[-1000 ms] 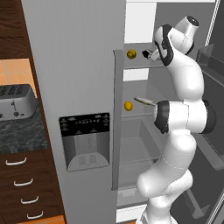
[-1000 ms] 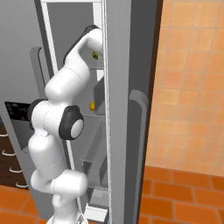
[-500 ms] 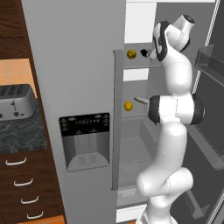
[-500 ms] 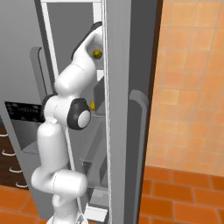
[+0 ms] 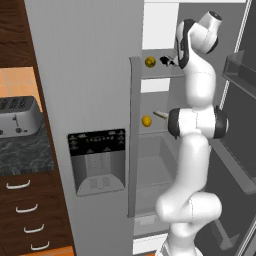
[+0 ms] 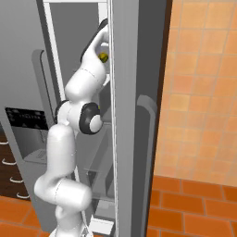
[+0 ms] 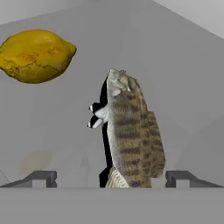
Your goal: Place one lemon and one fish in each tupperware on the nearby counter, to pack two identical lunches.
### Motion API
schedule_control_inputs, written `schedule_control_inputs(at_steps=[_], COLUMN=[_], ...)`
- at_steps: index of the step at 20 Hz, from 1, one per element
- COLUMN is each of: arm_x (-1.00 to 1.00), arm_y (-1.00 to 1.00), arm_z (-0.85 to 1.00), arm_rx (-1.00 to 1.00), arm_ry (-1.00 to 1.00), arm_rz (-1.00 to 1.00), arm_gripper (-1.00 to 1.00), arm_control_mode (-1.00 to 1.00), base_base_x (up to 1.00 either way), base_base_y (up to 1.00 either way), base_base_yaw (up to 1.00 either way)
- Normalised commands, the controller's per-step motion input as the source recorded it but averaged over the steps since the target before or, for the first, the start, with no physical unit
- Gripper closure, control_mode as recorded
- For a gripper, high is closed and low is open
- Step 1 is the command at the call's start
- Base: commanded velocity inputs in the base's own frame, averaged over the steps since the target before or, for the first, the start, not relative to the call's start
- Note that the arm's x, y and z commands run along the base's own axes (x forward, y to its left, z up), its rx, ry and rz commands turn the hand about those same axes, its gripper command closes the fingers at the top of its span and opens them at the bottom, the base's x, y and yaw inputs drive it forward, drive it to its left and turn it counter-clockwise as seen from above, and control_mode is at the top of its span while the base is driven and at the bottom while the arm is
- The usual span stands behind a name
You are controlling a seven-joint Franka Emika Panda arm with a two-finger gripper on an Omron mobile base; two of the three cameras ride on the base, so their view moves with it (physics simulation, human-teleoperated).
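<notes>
Yellow lemon (image 7: 35, 55) sits upper left in hand view, w/ a fish (image 7: 131, 131) beside it, lined up between the gripper (image 7: 111, 177) tips. Jaws wide open, nothing held; fish not touched as far as can be told. Left base view adds context: upper fridge shelf (image 5: 160, 75) carries that lemon, gripper right by it; a second lemon (image 5: 146, 121) one shelf down, next to a pale sliver, maybe another fish. Toaster (image 5: 17, 116) on counter (image 5: 25, 152) at far left.
</notes>
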Motion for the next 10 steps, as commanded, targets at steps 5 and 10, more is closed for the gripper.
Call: schedule_control_inputs(at_steps=[5, 10], arm_x=[0.33, 0.28], arm_y=[-0.09, -0.11], arm_z=[-0.15, -0.49], arm_rx=[-0.01, -0.02], arm_ry=[0.02, 0.02], arm_rz=[0.05, 0.09], arm_gripper=[-1.00, -1.00], arm_control_mode=[-1.00, -1.00], base_base_x=[0.00, 0.00], base_base_y=[0.00, 0.00], base_base_yaw=[0.00, 0.00])
